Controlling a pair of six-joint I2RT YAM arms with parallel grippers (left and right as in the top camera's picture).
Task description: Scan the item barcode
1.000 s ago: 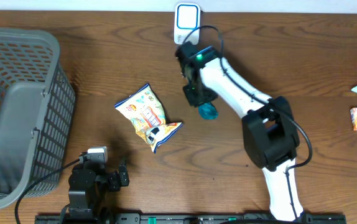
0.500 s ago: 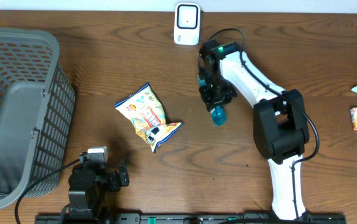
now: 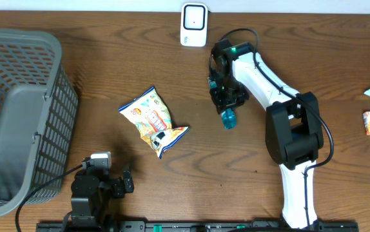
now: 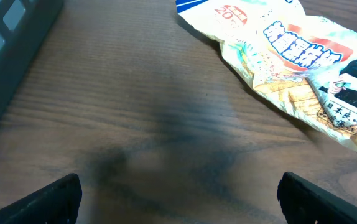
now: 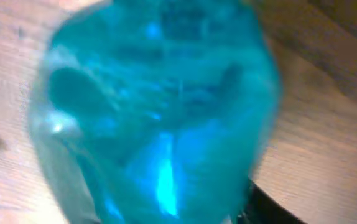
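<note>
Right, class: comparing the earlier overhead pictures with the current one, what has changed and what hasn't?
The right tool swung away from the white scanner, rightward and slightly toward the robot's base, with the teal item travelling at its tip. Whether it grips the item now is unclear. The snack bag, basket and open left tool stayed put.
</note>
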